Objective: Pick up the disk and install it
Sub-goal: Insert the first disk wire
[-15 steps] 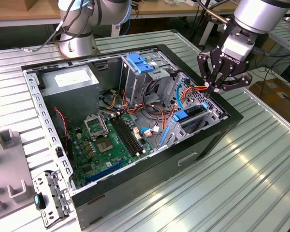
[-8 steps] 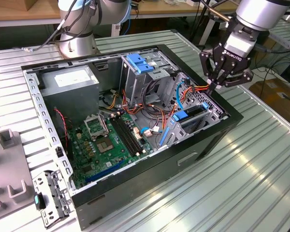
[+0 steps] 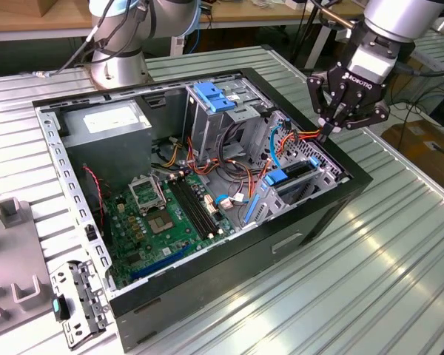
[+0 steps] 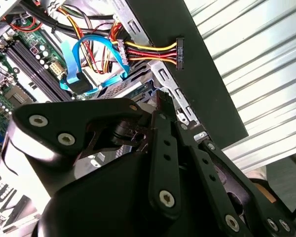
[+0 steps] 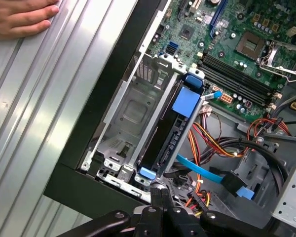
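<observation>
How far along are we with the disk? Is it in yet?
Done: the disk already stands on edge in the bay at a corner of the case. In hand: nothing; the gripper is shut, tips at the disk's end, contact unclear. Left: full seating isn't confirmed, and a blue cable lies loose beside it.

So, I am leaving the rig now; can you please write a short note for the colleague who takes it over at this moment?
Gripper: shut, nothing visibly held; its tips are right at the end of the disk nearest the case wall.
Disk: on edge in the drive cage inside the open computer case, in its blue carrier frame.
Done: the disk is already in the cage.
Left: I cannot tell whether it is fully seated, so this needs a check.
Caution: a person's hand rests on the slatted table beside the case.
</observation>
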Available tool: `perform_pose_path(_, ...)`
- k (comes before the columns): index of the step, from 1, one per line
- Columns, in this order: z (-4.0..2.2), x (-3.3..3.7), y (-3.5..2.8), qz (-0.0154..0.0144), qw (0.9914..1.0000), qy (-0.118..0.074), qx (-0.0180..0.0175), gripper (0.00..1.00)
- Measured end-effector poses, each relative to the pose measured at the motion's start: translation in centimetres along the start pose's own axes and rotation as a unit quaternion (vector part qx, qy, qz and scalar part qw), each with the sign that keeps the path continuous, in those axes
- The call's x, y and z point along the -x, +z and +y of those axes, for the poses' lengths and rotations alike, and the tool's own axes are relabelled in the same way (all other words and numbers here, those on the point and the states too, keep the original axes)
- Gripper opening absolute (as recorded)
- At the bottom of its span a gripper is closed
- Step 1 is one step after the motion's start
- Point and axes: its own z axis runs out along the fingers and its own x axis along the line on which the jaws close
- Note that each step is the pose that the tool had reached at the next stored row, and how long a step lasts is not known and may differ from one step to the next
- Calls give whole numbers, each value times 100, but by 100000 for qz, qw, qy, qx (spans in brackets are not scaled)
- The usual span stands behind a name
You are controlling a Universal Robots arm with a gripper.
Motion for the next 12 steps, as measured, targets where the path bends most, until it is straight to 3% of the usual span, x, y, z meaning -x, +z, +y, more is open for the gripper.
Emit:
perform_pose_path(3, -28, 0, -1, 27, 100000, -228, 12, 11)
perform_pose_path(12, -216, 12, 12, 38, 99987, -1635, 15, 11)
